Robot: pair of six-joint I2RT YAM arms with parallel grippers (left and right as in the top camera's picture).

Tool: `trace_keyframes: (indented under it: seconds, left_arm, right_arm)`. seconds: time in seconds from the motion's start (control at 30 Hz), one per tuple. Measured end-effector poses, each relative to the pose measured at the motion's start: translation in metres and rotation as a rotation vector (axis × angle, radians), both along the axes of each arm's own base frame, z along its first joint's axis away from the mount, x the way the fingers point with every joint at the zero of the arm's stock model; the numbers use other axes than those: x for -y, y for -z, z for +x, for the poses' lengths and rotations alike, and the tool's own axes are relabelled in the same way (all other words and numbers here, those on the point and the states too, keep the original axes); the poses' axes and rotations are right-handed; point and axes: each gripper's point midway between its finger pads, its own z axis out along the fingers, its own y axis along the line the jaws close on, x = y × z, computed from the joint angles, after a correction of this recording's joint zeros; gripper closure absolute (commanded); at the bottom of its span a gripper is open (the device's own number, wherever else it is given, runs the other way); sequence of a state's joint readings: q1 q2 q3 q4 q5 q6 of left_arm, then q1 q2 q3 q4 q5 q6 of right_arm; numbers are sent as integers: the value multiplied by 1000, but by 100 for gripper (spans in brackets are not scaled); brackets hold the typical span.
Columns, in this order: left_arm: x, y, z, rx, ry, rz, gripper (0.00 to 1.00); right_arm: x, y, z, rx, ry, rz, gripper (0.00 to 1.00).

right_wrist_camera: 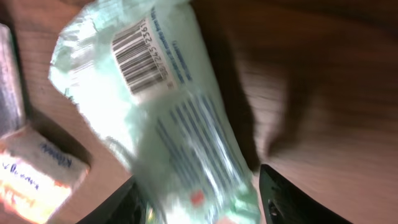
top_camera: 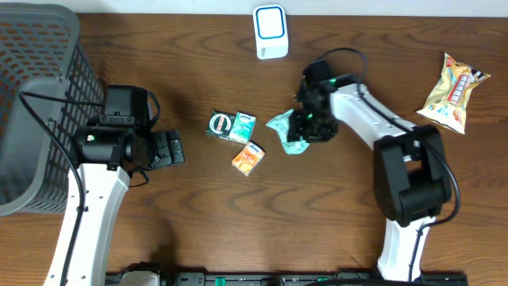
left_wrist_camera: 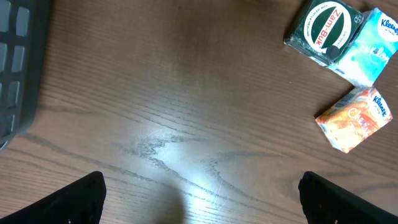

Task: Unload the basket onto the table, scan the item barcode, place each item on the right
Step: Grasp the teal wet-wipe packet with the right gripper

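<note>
Right jaws straddle the packet at the tabletop's middle, whether clamped I cannot tell, and should pinch its end firmly, keeping the barcode uncovered, facing the scanner; left jaws hang wide open.

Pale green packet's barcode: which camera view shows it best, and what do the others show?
Right wrist: the pale green packet fills the frame, barcode facing the camera. Overhead shows the packet small, partly under the right gripper, no barcode visible. Left wrist misses it.
</note>
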State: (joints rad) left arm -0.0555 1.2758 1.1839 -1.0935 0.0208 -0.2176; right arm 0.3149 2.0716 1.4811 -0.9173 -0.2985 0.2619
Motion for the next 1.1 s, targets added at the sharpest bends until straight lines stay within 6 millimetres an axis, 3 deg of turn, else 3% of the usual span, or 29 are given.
trace_keyframes:
  seconds: [0.13,0.27,0.37,0.47,0.57,0.83,1.1]
  left_arm:
    - [0,0,0,0,0,0,2]
    - [0,0,0,0,0,0,2]
    - [0,0,0,0,0,0,2]
    - [0,0,0,0,0,0,2]
    - [0,0,0,0,0,0,3]
    - [0,0,0,0,0,0,2]
    - [0,0,0,0,0,0,2]
  right_arm:
    - [11,-26,6,58,13,6,50]
    - [11,-42,-2,61,4,14,52]
    - [11,-41,-14,6,-2,18,53]
    - [9,-41,-26,-33,-19,13,67]
    - [1,-41,-31,-38,-45,14,72]
    - [-24,-39,-15,71,-81,10,74]
    - [-20,-7,-15,49,-56,-130,81]
